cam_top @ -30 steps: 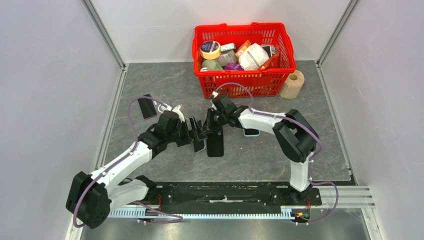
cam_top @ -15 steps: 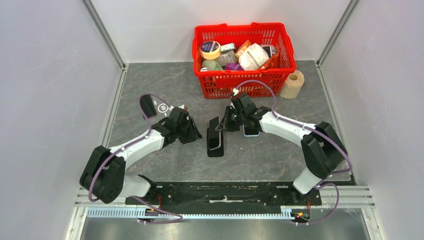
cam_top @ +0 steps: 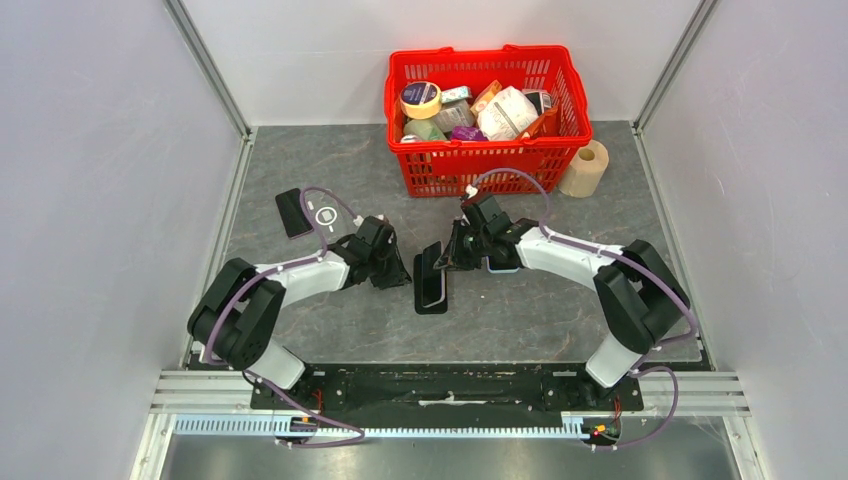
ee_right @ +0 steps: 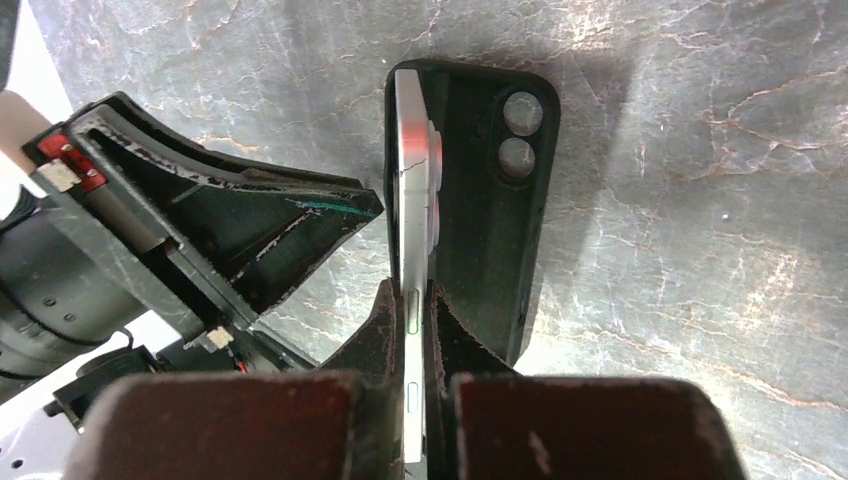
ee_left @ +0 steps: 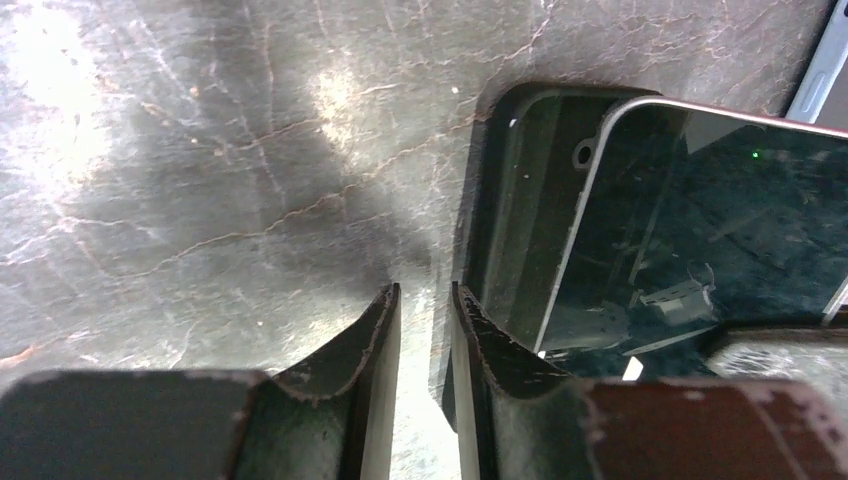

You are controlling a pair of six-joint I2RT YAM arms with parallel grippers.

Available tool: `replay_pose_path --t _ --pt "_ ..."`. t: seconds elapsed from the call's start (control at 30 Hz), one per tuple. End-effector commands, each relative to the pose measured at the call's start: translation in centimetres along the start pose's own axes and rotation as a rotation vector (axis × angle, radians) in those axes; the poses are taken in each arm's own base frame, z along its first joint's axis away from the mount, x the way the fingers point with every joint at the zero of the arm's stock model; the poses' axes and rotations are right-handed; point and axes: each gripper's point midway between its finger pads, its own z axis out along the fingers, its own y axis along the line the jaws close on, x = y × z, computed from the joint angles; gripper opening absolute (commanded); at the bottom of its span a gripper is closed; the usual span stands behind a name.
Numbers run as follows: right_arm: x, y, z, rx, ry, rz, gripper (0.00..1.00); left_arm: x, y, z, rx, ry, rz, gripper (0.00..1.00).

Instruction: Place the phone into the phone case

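A grey marbled table point(cam_top: 330, 160) walled in white, with a red basket point(cam_top: 480, 147) at its 12 o'clock. A spare dark handset point(cam_top: 293, 212) lies at 10 o'clock from the black phone case point(cam_top: 430, 305), which has not shifted in the last second. The left gripper point(cam_top: 405, 272), spread wide a second ago, has narrowed to a slit at the case's 9 o'clock side, and its arm is now folded in closer. The phone point(cam_top: 433, 275) stands tilted on its long edge inside the case. The right gripper point(cam_top: 447, 262), at the case's 2 o'clock, is clamped on the phone's raised edge.

The left wrist view shows the phone's glass screen, and bare table through the slit between the left fingers point(ee_left: 385, 330). The right wrist view alone shows the phone's back, the case's two lens holes and the right fingers pinching the silver rim.
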Motion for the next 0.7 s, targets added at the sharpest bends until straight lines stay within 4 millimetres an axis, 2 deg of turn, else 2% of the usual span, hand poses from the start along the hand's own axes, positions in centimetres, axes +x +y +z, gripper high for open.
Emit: replay_pose_path --t 0.0,0.33,0.53,0.67 --pt "-0.9 1.1 0.8 -0.051 -0.03 -0.016 0.0 -1.0 -1.2 0.6 0.015 -0.037 -0.007 0.29" --pt "0.3 0.0 2.9 -0.052 0.027 0.003 0.0 -0.1 -1.4 1.0 0.016 -0.016 0.004 0.25" --pt "1.3 -0.3 3.4 -0.07 0.058 0.027 0.0 0.4 -1.7 1.3 0.023 -0.009 0.006 0.24" --pt "2.1 -1.7 3.9 -0.031 0.07 0.024 0.0 0.5 -2.3 1.3 0.034 -0.008 0.012 0.24"
